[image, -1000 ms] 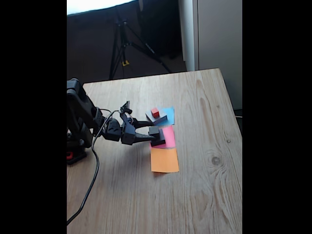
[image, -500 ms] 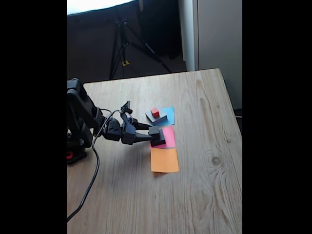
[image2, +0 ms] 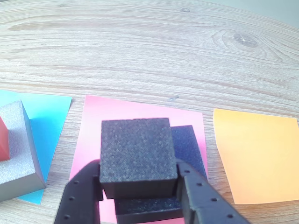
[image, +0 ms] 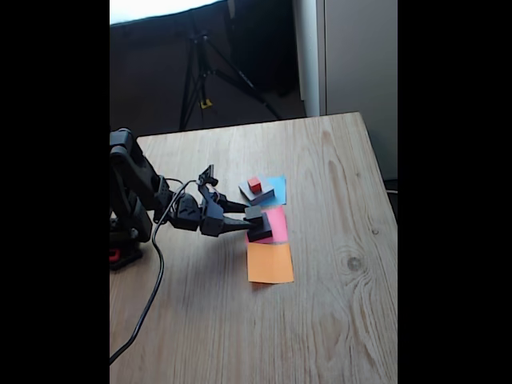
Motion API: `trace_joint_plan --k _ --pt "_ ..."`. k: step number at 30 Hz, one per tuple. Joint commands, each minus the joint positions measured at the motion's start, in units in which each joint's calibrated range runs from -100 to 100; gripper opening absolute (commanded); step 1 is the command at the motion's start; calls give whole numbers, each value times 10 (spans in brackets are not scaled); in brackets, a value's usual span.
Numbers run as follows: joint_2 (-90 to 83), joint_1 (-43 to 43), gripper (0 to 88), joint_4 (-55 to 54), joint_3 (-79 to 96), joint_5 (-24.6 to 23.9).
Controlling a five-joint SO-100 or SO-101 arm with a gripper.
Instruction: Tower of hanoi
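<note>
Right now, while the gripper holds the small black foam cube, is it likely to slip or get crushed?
The small black foam cube looks grainy and matte, so it probably grips well. The gripper clamps its flat sides, so rolling seems unlikely. It probably dents slightly.

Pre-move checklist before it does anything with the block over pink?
1. Grip: gripper closed on the small dark block, fingers on both sides. Ok.
2. Position: block sits over the pink paper and a larger dark block. Ok.
3. Contact with the lower block: touching or lifted, cannot tell.
4. Alignment: held block is offset toward the lower block's left in the wrist view. Not ok if centring matters.
5. Orange paper: bare, free as a target. Ok.
6. Blue paper: grey block with red cube on top. Ok.
</note>
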Motion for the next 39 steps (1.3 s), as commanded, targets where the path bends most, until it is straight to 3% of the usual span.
trace_joint_plan --k 1,9,15,27,33,39 --pt "-3 -11 75 -12 -16 9" --pt "-42 -28 66 18 -20 9" --pt "-120 -48 68 137 -69 9" --pt "-327 -28 64 599 -246 -23" --pt "-366 3 56 887 -454 -40" --pt "-366 26 56 1102 -679 -70"
